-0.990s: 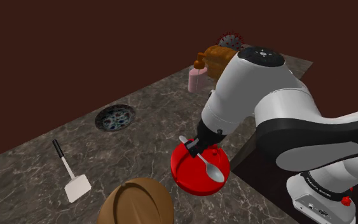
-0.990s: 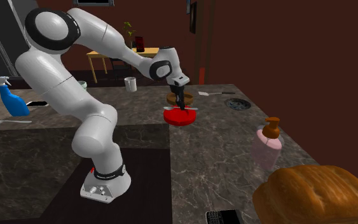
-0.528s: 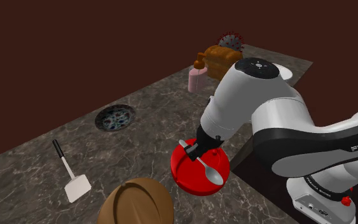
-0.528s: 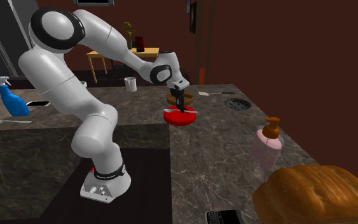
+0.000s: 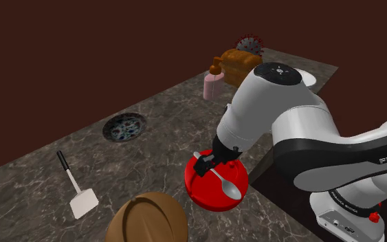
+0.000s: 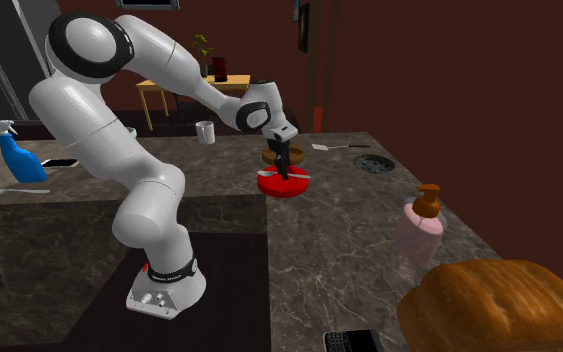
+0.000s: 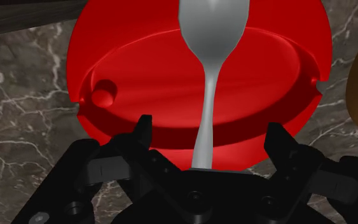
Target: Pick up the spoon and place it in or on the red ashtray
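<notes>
Tool [image 7: 209, 126] released, fingers [image 7: 144, 133] spread either side of spoon [image 7: 208, 89] handle, not touching. Spoon lies across red ashtray [image 7: 133, 83], bowl end away from tool. Ashtray sits near counter [image 5: 150, 148] edge, beside stand [image 5: 281, 189]

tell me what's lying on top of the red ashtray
A grey spoon lies across the red ashtray. The open claw straddles its handle without touching it. The handle's end is hidden behind the claw, and the ashtray's floor under the spoon is covered.
</notes>
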Controlling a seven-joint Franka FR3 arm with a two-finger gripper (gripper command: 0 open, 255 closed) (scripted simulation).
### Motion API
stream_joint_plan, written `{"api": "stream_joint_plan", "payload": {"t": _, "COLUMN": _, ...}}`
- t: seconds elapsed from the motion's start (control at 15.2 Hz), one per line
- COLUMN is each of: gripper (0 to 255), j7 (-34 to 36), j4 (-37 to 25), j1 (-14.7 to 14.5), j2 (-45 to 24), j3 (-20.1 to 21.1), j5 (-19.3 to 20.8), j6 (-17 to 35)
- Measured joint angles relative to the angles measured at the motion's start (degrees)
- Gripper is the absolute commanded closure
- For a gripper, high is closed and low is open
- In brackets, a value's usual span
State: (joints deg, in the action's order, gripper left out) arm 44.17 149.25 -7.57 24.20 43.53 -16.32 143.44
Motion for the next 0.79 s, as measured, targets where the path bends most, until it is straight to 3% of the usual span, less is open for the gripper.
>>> {"api": "stream_joint_plan", "payload": {"t": 0.13, "gripper": 0, "j7": 0.0, "j4": -0.3, "j1": -0.3, "j2": 0.6, "j3": -0.3, "j5": -0.2, "j6": -0.9}}
{"api": "stream_joint_plan", "payload": {"t": 0.4, "gripper": 0, "j7": -1.3, "j4": -2.0, "j1": -2.8, "j2": 6.2, "j3": -3.6, "j5": -1.7, "j6": -8.1}}
{"api": "stream_joint_plan", "payload": {"t": 0.79, "gripper": 0, "j7": -1.7, "j4": -2.2, "j1": -3.1, "j2": 7.0, "j3": -4.2, "j5": -1.9, "j6": -9.1}}
